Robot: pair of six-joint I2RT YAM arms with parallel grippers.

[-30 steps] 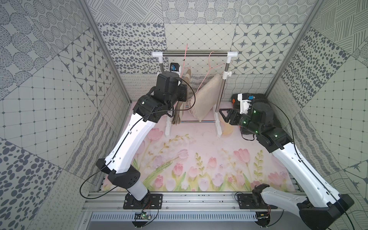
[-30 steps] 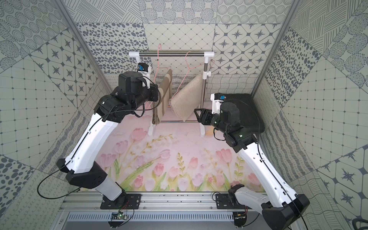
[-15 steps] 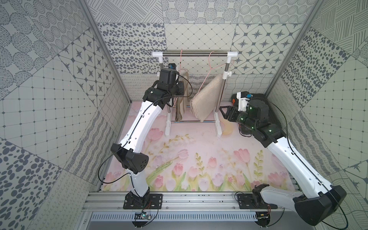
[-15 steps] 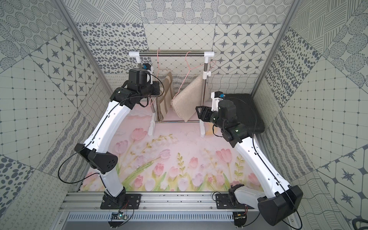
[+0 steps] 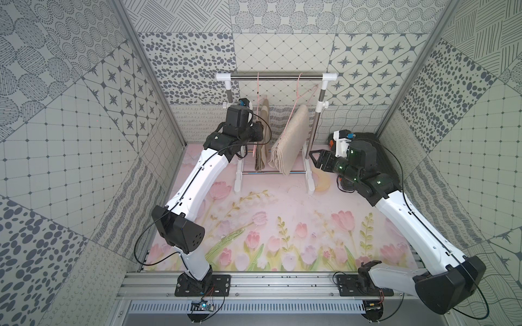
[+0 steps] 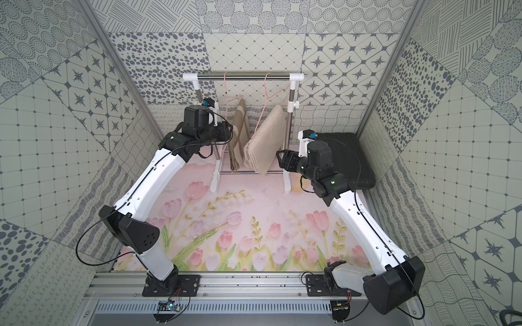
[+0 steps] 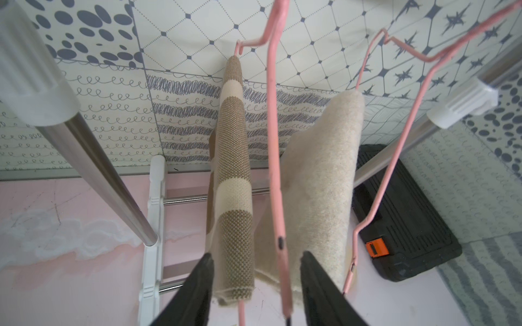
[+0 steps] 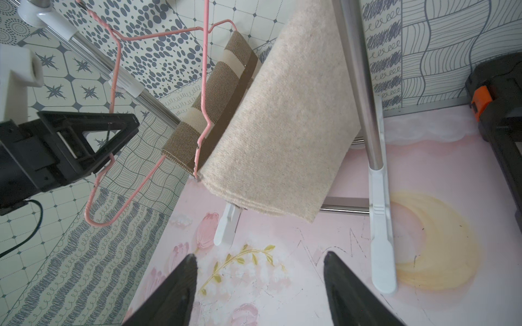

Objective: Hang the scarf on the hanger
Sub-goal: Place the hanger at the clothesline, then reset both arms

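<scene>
No text, label, brand, number or sign can be read in any of the views.

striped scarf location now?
In a top view, the striped scarf hangs on a pink hanger at the rack's left end, between the left gripper and the beige scarf.
</scene>
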